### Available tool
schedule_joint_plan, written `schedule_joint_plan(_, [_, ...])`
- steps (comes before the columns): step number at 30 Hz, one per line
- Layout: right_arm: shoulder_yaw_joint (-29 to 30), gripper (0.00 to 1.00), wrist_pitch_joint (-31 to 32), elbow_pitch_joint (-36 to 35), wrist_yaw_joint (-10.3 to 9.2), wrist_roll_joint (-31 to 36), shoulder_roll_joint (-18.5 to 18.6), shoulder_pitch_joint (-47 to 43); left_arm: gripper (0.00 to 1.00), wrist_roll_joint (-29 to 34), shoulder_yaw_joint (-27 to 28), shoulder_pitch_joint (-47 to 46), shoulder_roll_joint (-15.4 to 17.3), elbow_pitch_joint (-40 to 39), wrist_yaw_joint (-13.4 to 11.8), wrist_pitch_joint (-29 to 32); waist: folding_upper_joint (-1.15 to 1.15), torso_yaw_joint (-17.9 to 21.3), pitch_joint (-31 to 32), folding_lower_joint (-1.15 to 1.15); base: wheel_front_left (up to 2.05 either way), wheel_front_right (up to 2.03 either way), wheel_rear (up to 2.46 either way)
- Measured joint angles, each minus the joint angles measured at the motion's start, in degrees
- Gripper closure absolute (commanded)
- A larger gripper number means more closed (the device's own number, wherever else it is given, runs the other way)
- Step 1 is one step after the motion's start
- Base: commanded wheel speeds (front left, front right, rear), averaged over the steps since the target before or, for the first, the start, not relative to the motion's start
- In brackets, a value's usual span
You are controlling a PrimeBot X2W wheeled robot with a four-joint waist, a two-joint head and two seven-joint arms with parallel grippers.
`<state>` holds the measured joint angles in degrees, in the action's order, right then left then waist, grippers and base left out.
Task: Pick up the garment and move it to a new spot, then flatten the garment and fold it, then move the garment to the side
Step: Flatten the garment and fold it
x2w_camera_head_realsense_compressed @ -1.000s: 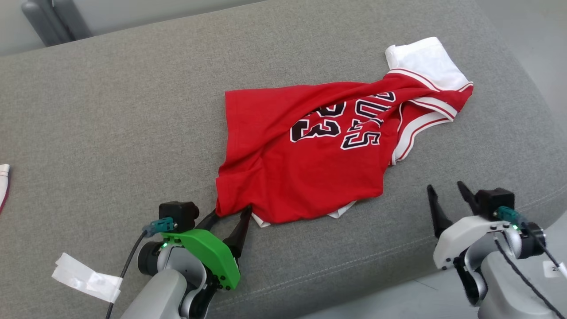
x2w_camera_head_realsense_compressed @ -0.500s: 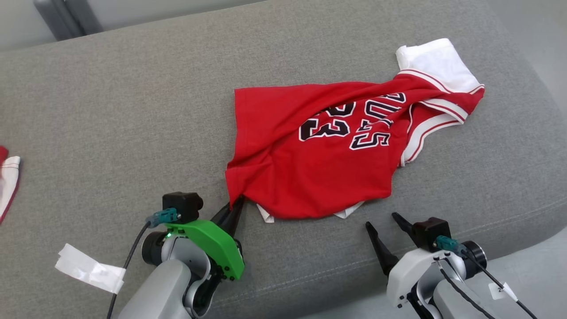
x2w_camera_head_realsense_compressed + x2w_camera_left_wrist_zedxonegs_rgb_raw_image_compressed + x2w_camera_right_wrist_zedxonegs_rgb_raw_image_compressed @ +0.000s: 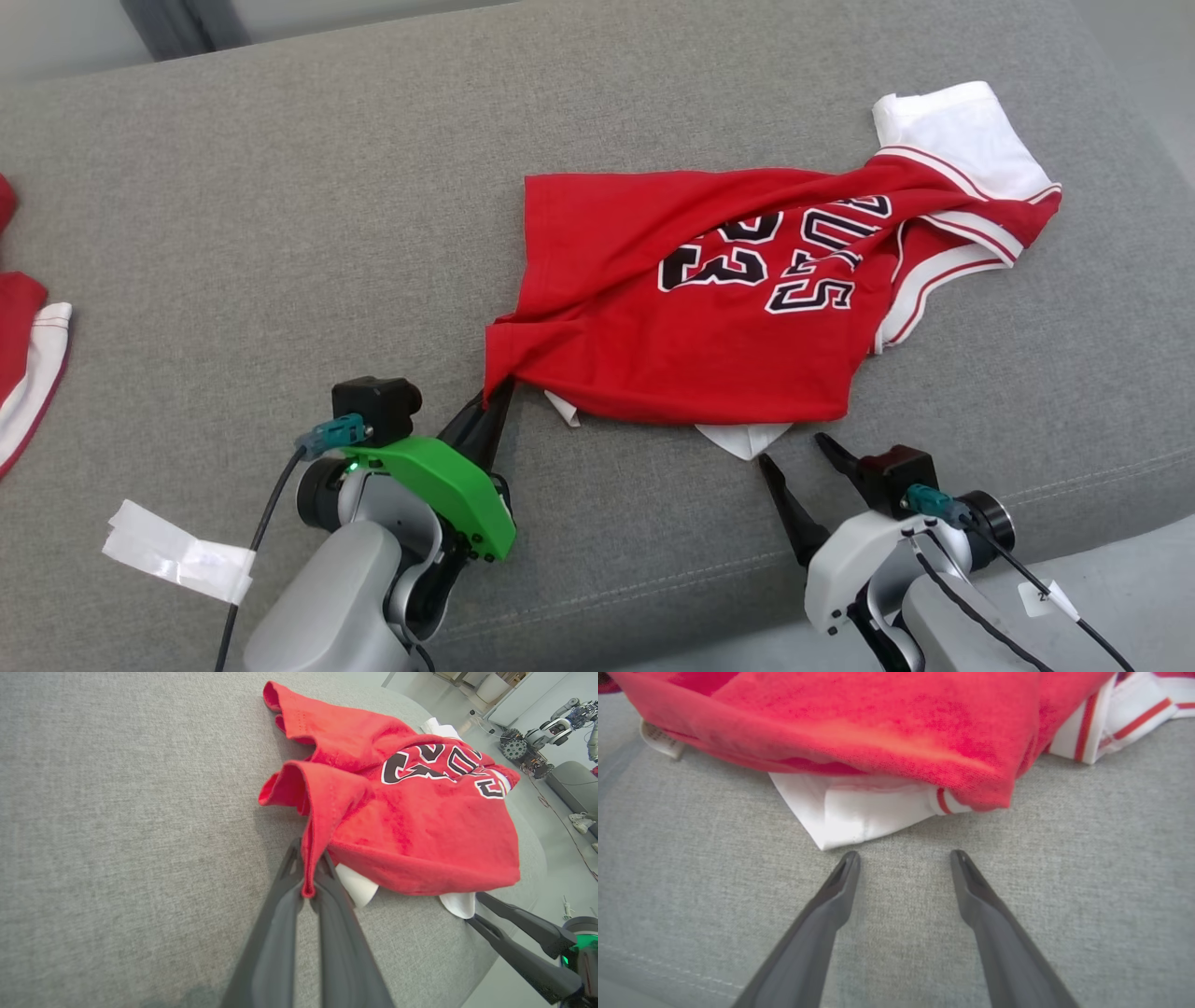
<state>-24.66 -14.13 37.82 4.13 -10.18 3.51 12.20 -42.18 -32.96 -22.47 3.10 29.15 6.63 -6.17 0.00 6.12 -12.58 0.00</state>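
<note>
Red jersey (image 3: 709, 317) crumpled on a grey cushion (image 3: 280, 233), its near-left corner pinched by the left gripper (image 3: 498, 390).
It lies mid-cushion, number upward, a white flap (image 3: 742, 439) poking from the near hem. The left gripper, spread apart a second ago, is now clamped together on the corner. The right gripper (image 3: 793, 449), spread wide and empty, points at the white flap, closer than before.

Matt red cloth garment (image 3: 747, 327) (coarse grey woven cushion (image 3: 233, 233))
</note>
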Motion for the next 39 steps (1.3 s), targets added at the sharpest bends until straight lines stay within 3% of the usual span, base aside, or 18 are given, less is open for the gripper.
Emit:
schedule_joint_plan(19, [-7.6, 0.00, 0.3, -3.0, 0.19, -15.4, 0.0, 0.8, 1.00, 0.0, -0.2, -1.0, -0.1, 0.2, 0.4, -0.5, 0.00, -1.5, -0.4, 0.00, 0.00, 0.00, 0.00])
schedule_joint_plan(26, [-9.0, 0.00, 0.3, -3.1, -2.58, -18.6, 0.0, 1.4, 1.00, 0.0, -0.4, -1.1, -0.1, 0.2, 0.4, -0.7, 0.00, -1.6, -0.5, 0.00, 0.00, 0.00, 0.00])
schedule_joint_plan(28, [-9.4, 0.13, 0.3, -3.1, -3.47, -19.1, 0.0, 1.6, 1.00, 0.0, -0.5, -1.1, -0.1, 0.2, 0.4, -0.7, 0.00, -1.7, -0.5, 0.00, 0.00, 0.00, 0.00])
schedule_joint_plan(31, [-10.0, 0.55, 0.3, -2.8, -4.75, -19.8, 0.0, 2.1, 1.00, -0.1, -0.7, -1.1, -0.2, 0.2, 0.4, -0.7, 0.00, -1.8, -0.6, 0.00, 0.00, 0.00, 0.00])
schedule_joint_plan(32, [-10.3, 0.96, 0.3, -2.6, -5.12, -20.0, 0.1, 2.4, 1.00, -0.2, -0.7, -1.1, -0.2, 0.2, 0.4, -0.7, 0.00, -1.9, -0.6, 0.00, 0.00, 0.00, 0.00])
schedule_joint_plan(33, [-10.6, 1.00, 0.3, -2.5, -5.30, -20.2, 0.1, 2.7, 1.00, -0.3, -0.7, -1.1, -0.2, 0.2, 0.4, -0.7, 0.00, -1.9, -0.6, 0.00, 0.00, 0.00, 0.00])
schedule_joint_plan(39, [-11.3, 1.00, 0.6, -2.2, -6.56, -21.1, 0.0, 3.1, 1.00, -0.6, -0.7, -1.1, -0.2, 0.2, 0.4, -1.2, 0.00, -1.9, -0.5, 0.00, 0.00, 0.00, 0.00])
